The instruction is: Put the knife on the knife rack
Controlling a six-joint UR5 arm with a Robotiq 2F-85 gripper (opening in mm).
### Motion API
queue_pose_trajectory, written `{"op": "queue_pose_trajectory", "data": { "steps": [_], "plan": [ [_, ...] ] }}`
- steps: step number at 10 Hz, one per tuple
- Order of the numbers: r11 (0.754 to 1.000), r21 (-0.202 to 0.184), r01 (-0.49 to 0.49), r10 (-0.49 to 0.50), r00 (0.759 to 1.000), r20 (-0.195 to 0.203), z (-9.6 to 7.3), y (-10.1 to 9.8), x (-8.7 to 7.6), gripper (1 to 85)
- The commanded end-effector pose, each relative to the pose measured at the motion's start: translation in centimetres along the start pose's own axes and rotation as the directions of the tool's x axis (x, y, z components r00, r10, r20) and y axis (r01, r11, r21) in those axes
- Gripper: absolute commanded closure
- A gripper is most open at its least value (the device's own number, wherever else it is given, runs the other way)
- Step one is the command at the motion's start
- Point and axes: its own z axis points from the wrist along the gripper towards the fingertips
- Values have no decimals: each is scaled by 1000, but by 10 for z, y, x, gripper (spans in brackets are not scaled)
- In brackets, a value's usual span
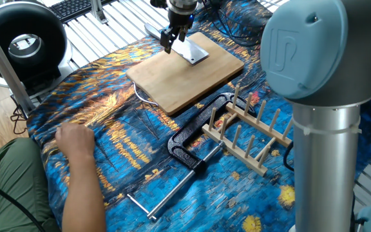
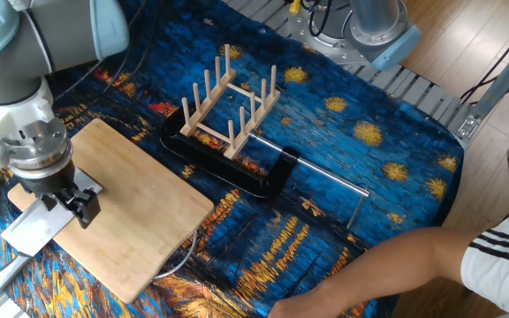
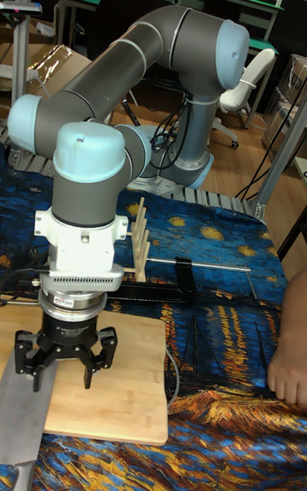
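Note:
The knife [image 1: 194, 53] lies flat with its broad silver blade on the far corner of a bamboo cutting board [image 1: 172, 80] and its handle sticking out past the board's edge. It also shows at the board's left end [image 2: 32, 231] and beside the board in the tall view [image 3: 21, 406]. My gripper [image 2: 69, 207] hangs open just above the board beside the blade, fingers spread with nothing between them [image 3: 64, 365]; it shows from the other side as well [image 1: 169, 40]. The knife rack [image 1: 250, 132], pale wood with upright pegs, stands apart on the cloth [image 2: 228, 106].
A black clamp [image 1: 192, 138] with a thin metal bar lies against the rack's base [image 2: 237, 168]. A person's hand [image 1: 76, 138] rests on the blue patterned cloth, and the arm [image 2: 396, 265] reaches in along the table's edge. My own arm [image 1: 314, 77] stands close by.

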Motion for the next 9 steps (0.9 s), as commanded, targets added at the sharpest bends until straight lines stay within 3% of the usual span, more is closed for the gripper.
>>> {"op": "queue_pose_trajectory", "data": {
  "steps": [1,3,5,7,9],
  "plan": [
    [1000,-4,-15,15,999,-45,-33,7,10,163],
    [999,-1,-47,47,997,-68,-64,26,10,167],
    [998,7,-61,61,995,-76,-81,41,6,167],
    [998,16,-62,63,996,-65,-91,45,5,177],
    [997,17,-71,72,995,-64,-89,46,4,180]
  ]
}}
